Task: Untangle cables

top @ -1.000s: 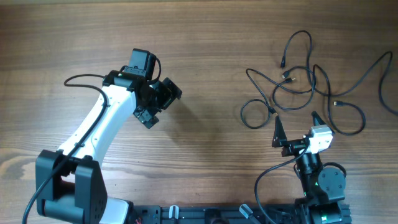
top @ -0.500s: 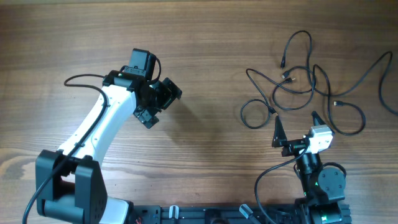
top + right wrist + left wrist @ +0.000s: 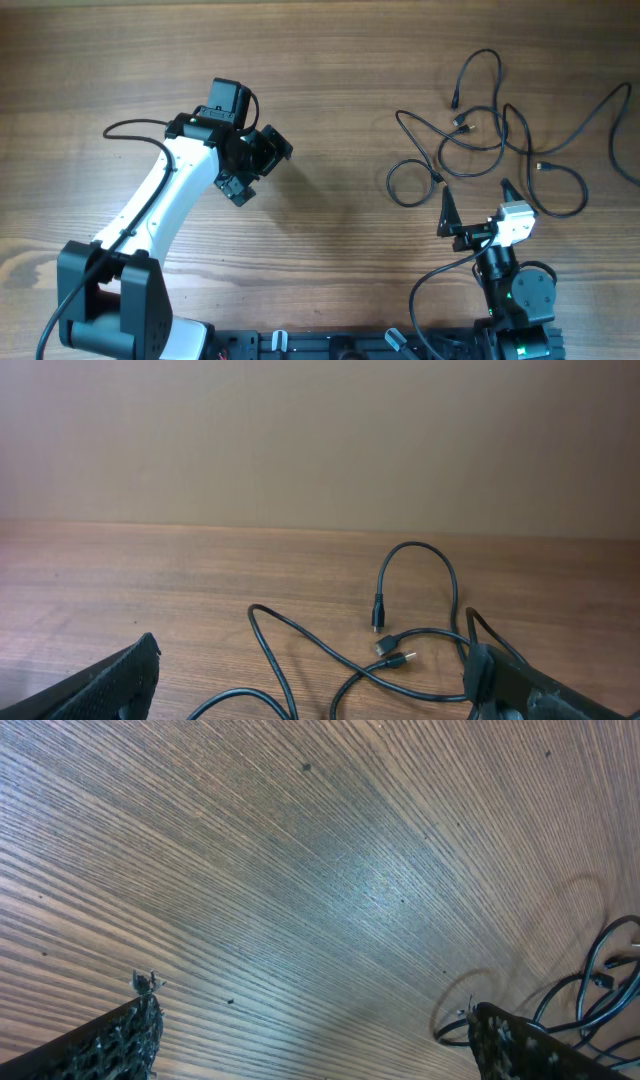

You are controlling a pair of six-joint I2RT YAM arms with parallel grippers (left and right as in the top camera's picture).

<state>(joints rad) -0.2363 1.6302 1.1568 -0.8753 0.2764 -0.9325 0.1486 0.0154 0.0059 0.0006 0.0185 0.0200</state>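
Several thin black cables [image 3: 507, 128] with small plug ends sprawl in loose, overlapping loops at the upper right of the brown wooden table [image 3: 330, 60], just above the right gripper [image 3: 475, 188], which is spread wide and empty, while the left gripper [image 3: 258, 168] at centre-left is likewise released over bare wood.

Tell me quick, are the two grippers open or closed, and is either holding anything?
Left gripper: open, nothing between its fingers.
Right gripper: open, holding nothing; the cables lie in front of it.
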